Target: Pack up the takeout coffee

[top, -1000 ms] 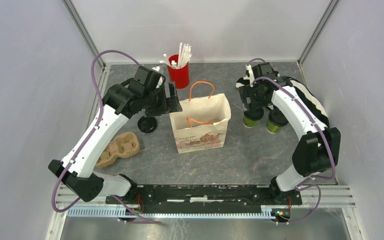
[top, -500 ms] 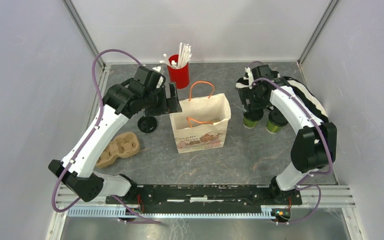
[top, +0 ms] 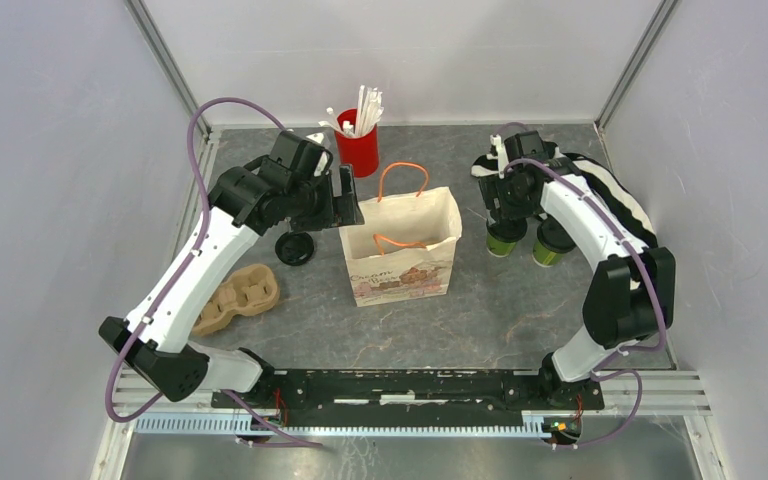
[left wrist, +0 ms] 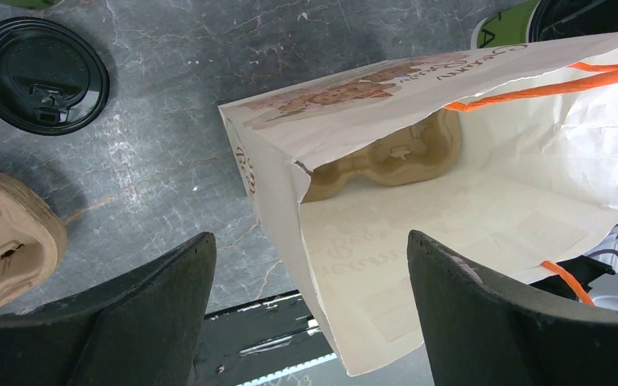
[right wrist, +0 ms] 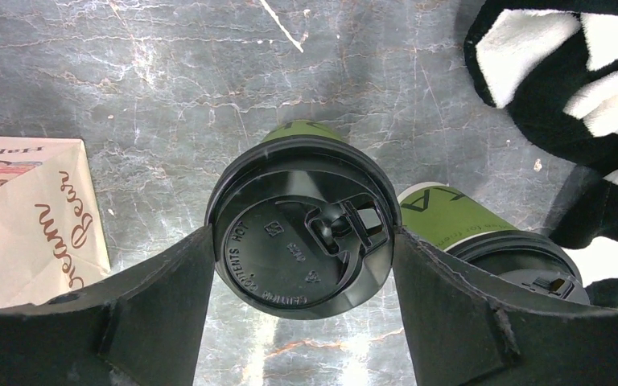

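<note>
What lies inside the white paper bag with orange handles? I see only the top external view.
Observer: The left wrist view shows a brown moulded-pulp cup carrier lying at the bottom of the bag.
Operator: And on the right, is anything gripped yet?
Observer: The right wrist view shows the right gripper astride a green paper cup with a black plastic lid, fingers at the lid's rim; a firm grip I cannot confirm.

We saw black plastic lids (right wrist: 302, 233) with a dull sheen on matt green paper cups (right wrist: 442, 213), over a smooth, grey, stone-patterned table (right wrist: 129, 72) that caught the light. The bag (left wrist: 483, 185) was creased matt cream paper. The tray (left wrist: 394, 157) inside it was rough brown moulded pulp, and the striped cloth (right wrist: 563, 56) looked fuzzy.
</note>
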`<state>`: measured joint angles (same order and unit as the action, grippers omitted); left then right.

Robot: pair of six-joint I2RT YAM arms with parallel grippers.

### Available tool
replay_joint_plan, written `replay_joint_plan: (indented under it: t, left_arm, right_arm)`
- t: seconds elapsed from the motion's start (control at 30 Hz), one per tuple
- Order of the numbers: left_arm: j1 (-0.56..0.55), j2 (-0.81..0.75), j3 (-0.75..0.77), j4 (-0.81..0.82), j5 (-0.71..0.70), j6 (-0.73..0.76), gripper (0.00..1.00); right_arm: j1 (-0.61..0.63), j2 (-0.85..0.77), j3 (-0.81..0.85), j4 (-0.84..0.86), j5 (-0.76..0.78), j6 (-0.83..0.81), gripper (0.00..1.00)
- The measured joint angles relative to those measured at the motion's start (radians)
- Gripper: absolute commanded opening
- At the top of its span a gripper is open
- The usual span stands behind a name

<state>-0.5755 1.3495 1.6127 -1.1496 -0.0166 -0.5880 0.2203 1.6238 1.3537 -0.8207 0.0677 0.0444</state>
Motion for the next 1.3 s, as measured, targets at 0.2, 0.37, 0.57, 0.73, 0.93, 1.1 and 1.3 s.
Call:
replay_joint_plan:
  t: [0.2, 0.37, 0.57, 0.73, 0.93, 1.1, 1.3]
  left_arm:
    - [0.005, 0.000, 0.000, 0.000, 0.013, 0.000, 0.93]
    - [0.007, 0.000, 0.000, 0.000, 0.024, 0.001, 0.93]
    - [0.007, 0.000, 0.000, 0.000, 0.029, 0.002, 0.93]
    - [0.009, 0.000, 0.000, 0.000, 0.044, 0.002, 0.93]
    - [0.009, 0.000, 0.000, 0.000, 0.046, 0.002, 0.93]
    - [0.009, 0.000, 0.000, 0.000, 0.046, 0.002, 0.93]
    - [0.009, 0.000, 0.000, 0.000, 0.046, 0.002, 0.93]
  right_arm:
    - [0.000, -0.021, -0.021, 0.011, -0.002, 0.000, 0.76]
    - [0.000, -0.030, -0.021, 0.003, -0.007, 0.000, 0.77]
    - [0.000, -0.066, -0.040, 0.001, -0.016, 0.000, 0.82]
    - [0.000, -0.068, -0.070, 0.001, -0.023, -0.002, 0.91]
    - [0.000, -0.068, -0.071, 0.003, -0.026, -0.006, 0.98]
    - [0.000, -0.068, -0.071, -0.001, -0.027, -0.008, 0.94]
    - [0.000, -0.069, -0.078, 0.014, -0.042, -0.005, 0.82]
